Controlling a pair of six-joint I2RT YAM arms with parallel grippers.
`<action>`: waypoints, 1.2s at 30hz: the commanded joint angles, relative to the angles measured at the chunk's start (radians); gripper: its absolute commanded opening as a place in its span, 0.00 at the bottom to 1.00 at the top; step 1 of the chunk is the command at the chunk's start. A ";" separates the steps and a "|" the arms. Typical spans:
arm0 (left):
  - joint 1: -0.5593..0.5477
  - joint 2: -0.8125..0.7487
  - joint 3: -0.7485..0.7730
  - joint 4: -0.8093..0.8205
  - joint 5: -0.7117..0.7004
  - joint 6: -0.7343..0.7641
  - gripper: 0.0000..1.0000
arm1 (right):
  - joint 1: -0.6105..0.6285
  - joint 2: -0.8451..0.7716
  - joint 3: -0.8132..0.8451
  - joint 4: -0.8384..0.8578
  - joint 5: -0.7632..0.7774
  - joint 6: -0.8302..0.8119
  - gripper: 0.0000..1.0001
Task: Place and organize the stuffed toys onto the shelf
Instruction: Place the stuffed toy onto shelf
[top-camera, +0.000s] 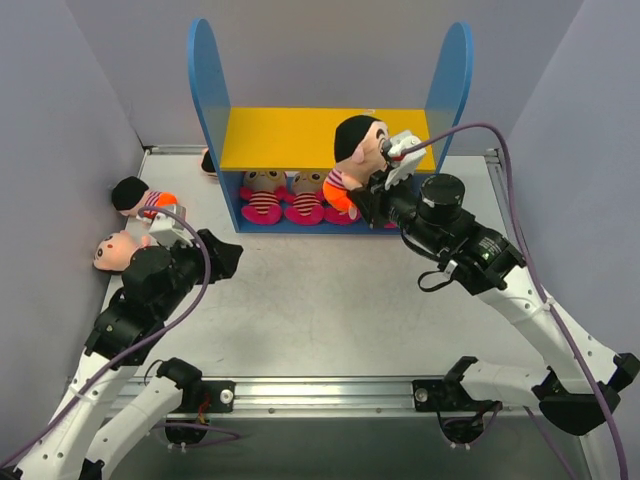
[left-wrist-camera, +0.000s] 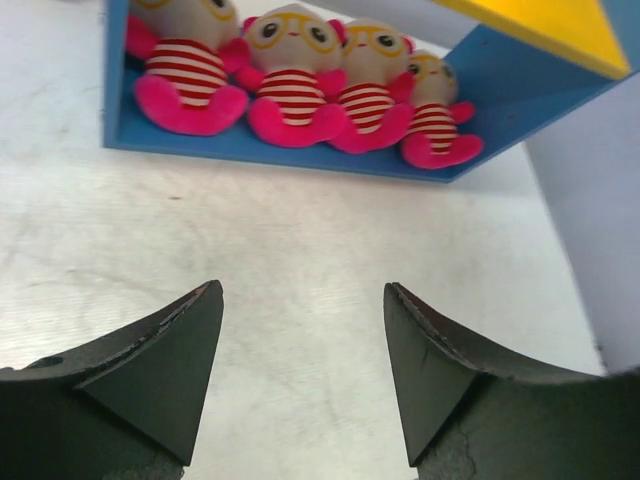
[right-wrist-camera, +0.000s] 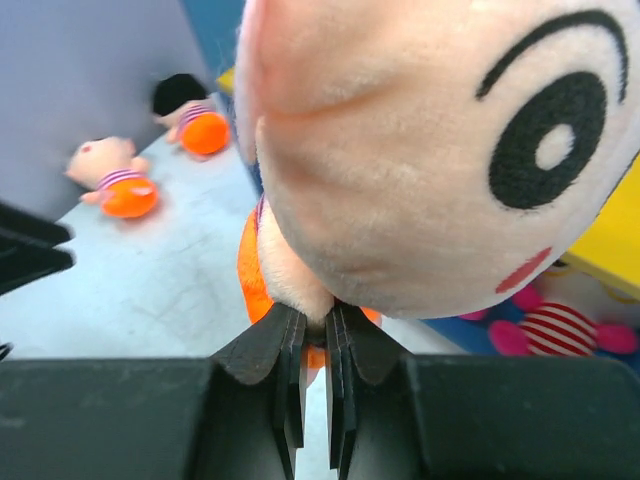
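Note:
The shelf (top-camera: 280, 135) stands at the back, with blue side panels and a yellow upper board. Several pink-striped stuffed toys (left-wrist-camera: 290, 90) sit in a row on its blue base (left-wrist-camera: 300, 160). My right gripper (top-camera: 362, 193) is shut on a peach-headed, black-haired toy with an orange bottom (top-camera: 355, 145), held up in front of the yellow board. In the right wrist view the jaws (right-wrist-camera: 315, 315) pinch this toy (right-wrist-camera: 420, 150) just under its head. My left gripper (top-camera: 232, 255) is open and empty above the table, left of the shelf; in the left wrist view (left-wrist-camera: 300, 300) nothing lies between its fingers.
Two orange-bottomed toys lie by the left wall: one black-haired (top-camera: 140, 197), one with its peach head showing (top-camera: 112, 250). They also show in the right wrist view (right-wrist-camera: 195, 125) (right-wrist-camera: 115, 180). Another toy (top-camera: 207, 160) peeks out behind the shelf's left panel. Grey walls enclose the table.

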 joint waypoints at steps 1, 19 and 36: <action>-0.002 -0.020 0.033 -0.108 -0.116 0.123 0.74 | -0.003 0.065 0.144 -0.196 0.257 -0.052 0.00; 0.000 -0.062 -0.119 -0.054 -0.200 0.249 0.76 | -0.171 0.404 0.494 -0.343 0.546 -0.278 0.00; 0.063 -0.054 -0.129 -0.039 -0.140 0.254 0.76 | -0.224 0.721 0.718 -0.471 0.700 -0.270 0.05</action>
